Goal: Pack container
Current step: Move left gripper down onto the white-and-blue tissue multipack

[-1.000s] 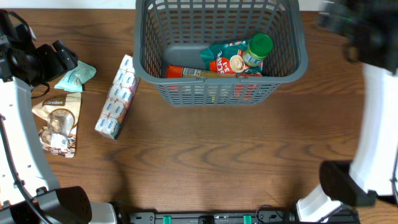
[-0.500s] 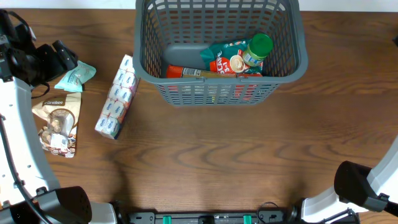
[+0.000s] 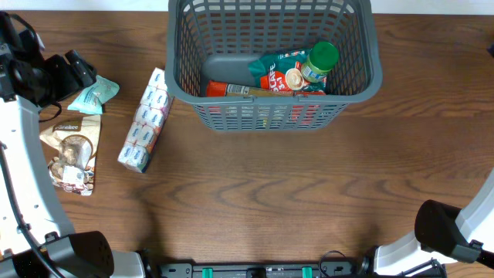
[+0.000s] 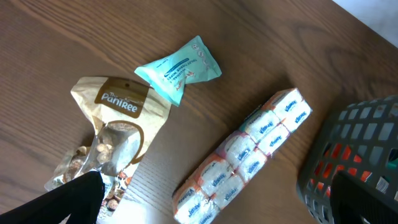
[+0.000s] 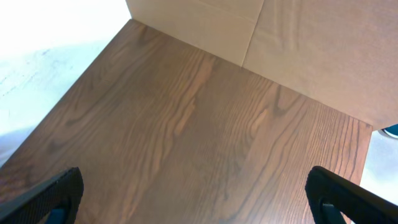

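A dark wooden table (image 3: 270, 193) is seen, with the grey container (image 3: 262, 116) set at its far edge. Left of it are laid a strip of tissue packs (image 3: 145, 120), a teal packet (image 3: 94, 94) and a tan snack bag (image 3: 71, 150).

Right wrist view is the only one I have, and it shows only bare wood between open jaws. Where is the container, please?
Observer: The container stands at the far side of the table, about the middle, outside your frame.
Operator: Is something already inside it?
Observer: Yes: a green-capped bottle, a red packet and a teal-and-red pouch.
Operator: What lies outside it?
Observer: Three things, all to its left on the wood: a tissue pack, a small teal packet and a brown snack bag.
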`<state>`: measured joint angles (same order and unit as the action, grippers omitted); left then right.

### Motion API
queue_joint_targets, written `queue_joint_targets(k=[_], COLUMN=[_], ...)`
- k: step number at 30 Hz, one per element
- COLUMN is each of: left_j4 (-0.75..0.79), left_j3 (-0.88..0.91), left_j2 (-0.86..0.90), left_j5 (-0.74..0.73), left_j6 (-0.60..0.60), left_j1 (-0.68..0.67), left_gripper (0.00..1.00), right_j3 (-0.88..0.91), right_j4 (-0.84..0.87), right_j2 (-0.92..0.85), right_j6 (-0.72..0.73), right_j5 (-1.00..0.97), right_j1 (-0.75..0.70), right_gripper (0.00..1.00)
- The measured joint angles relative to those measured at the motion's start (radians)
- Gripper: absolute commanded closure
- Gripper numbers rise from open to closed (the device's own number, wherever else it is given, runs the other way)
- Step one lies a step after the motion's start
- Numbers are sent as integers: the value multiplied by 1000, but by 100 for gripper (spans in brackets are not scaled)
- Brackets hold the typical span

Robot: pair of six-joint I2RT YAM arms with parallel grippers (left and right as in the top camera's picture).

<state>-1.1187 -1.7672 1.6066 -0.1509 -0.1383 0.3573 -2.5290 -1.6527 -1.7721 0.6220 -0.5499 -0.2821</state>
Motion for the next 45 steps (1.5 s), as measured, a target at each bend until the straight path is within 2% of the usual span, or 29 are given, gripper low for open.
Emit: queue_joint_targets(k=[8,16,23,31,45], left_j4=[-7,-68,-98,-110,-148], left_j3=[0,0,0,0,6], left_j2=[0,31,198,385,521], left_j5=[-7,-51,-60,-61,-114], left_j6=[10,158,270,324,426], left_j1=[0,-55,-145,-173,-173], left_gripper=[1,1,1,2,1], right_j3=[0,0,0,0,0], right_j4=[0,0,0,0,0], right_j2=[0,0,0,0,0], right_j6=[0,0,0,1,3], right_j5=[0,0,0,0,0], right_j1=[0,0,0,0,0], right_gripper=[1,1,1,1,1])
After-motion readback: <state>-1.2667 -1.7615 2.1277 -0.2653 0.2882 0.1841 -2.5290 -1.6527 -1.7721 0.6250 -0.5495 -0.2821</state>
